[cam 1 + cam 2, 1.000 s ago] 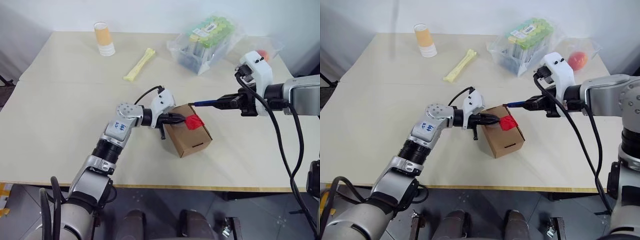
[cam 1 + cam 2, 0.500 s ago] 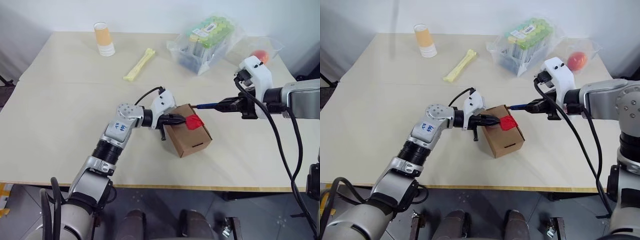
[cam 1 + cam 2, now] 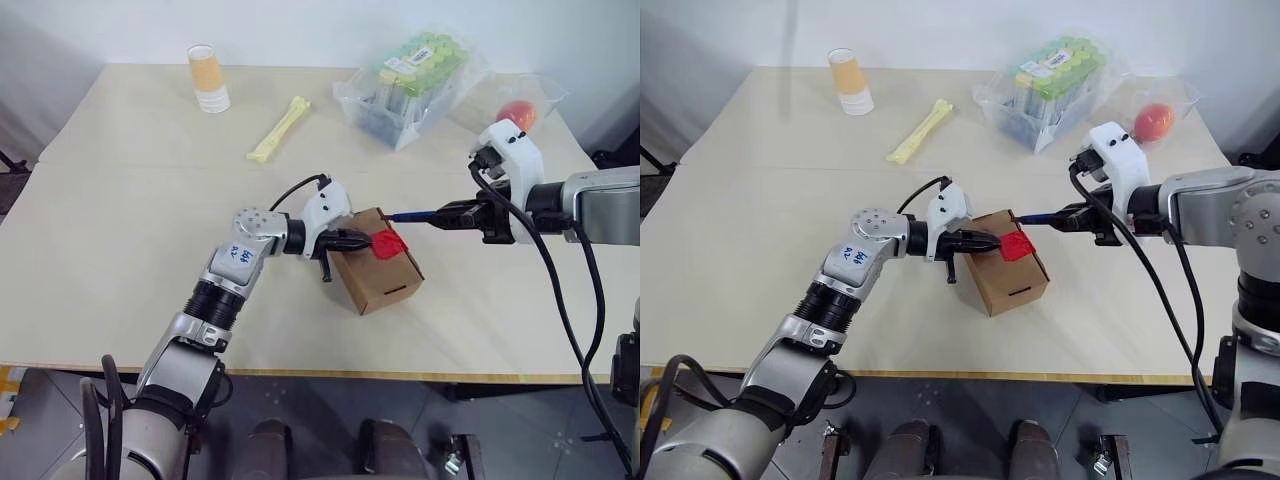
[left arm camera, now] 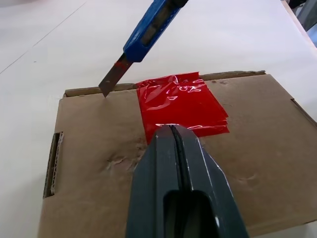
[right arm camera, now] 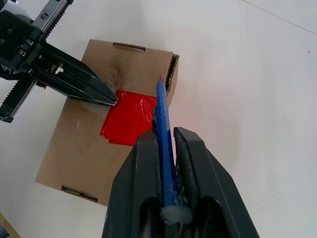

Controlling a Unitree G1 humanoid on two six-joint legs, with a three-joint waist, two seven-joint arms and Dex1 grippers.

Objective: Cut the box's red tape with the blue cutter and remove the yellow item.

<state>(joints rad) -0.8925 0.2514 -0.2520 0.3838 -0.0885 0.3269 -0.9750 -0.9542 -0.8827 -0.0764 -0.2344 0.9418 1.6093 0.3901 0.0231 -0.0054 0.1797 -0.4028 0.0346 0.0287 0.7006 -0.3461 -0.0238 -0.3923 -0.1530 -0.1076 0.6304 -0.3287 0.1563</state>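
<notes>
The left claw (image 4: 171, 130), two smooth black tapered fingers pressed fully together, rested its tip on the near edge of the red tape (image 4: 182, 103), a glossy, wrinkled film square stuck across the lid seam of the box (image 3: 378, 262). The box was matt brown corrugated cardboard, dented beside the tape, with a slot cut in one side; it sat on the worktop (image 3: 130, 200) near its front middle.

The right claw (image 5: 167, 148) was clamped on the cutter (image 5: 164, 134), a slim blue plastic handle lying between its black fingers. The cutter's grey angled blade met the box's far top edge just beside the tape.

The worktop was pale, smooth and matt. Toward its far edge lay a pale-yellow bone-shaped stick (image 3: 279, 129), a stack of orange-and-white cups (image 3: 207, 77), and a clear plastic container (image 3: 413, 85) holding green-capped tubes with a small label too small to read. Near the right far corner sat a red-orange ball (image 3: 517, 112) in clear wrapping.
</notes>
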